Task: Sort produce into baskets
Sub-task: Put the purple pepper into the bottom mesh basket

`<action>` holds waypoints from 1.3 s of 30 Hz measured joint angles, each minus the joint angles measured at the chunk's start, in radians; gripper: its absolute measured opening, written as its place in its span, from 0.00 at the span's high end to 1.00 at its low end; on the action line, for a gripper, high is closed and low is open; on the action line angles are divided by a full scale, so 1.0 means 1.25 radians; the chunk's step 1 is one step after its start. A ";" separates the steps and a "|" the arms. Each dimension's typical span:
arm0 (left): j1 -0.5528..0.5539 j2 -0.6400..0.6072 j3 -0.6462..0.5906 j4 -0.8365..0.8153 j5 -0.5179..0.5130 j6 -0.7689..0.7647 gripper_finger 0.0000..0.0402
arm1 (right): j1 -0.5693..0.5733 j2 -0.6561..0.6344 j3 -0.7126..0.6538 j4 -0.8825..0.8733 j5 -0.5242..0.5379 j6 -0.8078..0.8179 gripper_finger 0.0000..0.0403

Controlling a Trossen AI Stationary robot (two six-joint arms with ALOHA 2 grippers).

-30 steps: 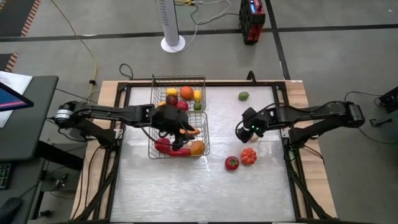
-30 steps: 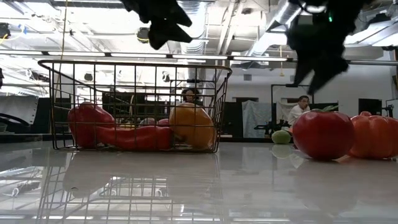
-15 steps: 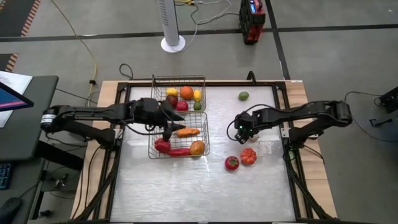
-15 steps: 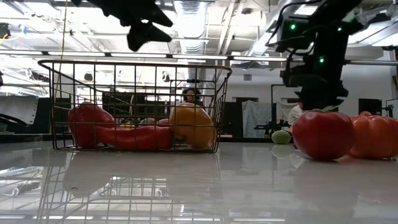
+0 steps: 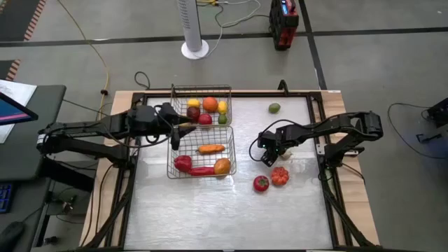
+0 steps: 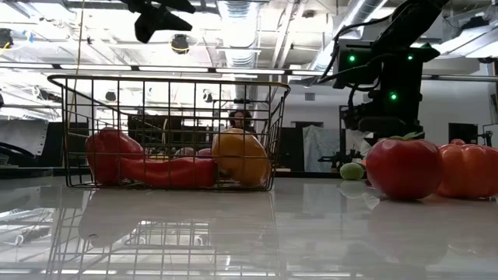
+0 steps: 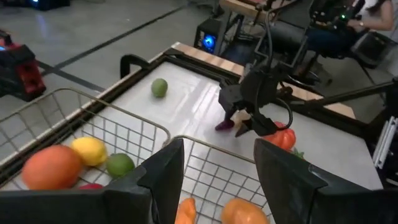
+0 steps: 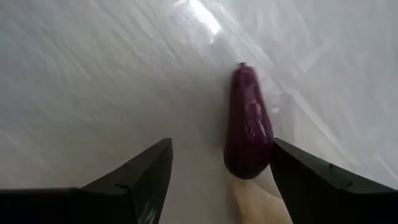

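Produce: glossy tapered purple piece (image 8: 250, 124), maybe eggplant.

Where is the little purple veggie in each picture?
High view: hidden under the right gripper.
Low view: not visible.
Left wrist view: the purple vegetable lies on the table under that far gripper.
Right wrist view: centre-right, beside one finger, jaws apart.
Shared landmark: the red tomato near it.

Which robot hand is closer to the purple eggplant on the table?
The right hand. It hangs just above the eggplant, which lies between its open fingers. The left hand is far off, over the edge of the baskets.
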 joint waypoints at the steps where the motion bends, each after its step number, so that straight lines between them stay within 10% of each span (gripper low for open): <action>1: 0.000 -0.007 0.000 -0.006 -0.006 0.000 0.55 | -0.003 0.000 0.000 0.003 -0.006 0.000 0.28; 20: 0.000 -0.070 0.001 -0.050 -0.037 -0.007 0.55 | -0.037 -0.011 0.000 0.010 -0.093 -0.022 0.81; 39: 0.000 -0.080 0.001 -0.045 -0.082 -0.009 0.55 | -0.024 -0.229 0.091 0.291 -0.124 -0.008 0.80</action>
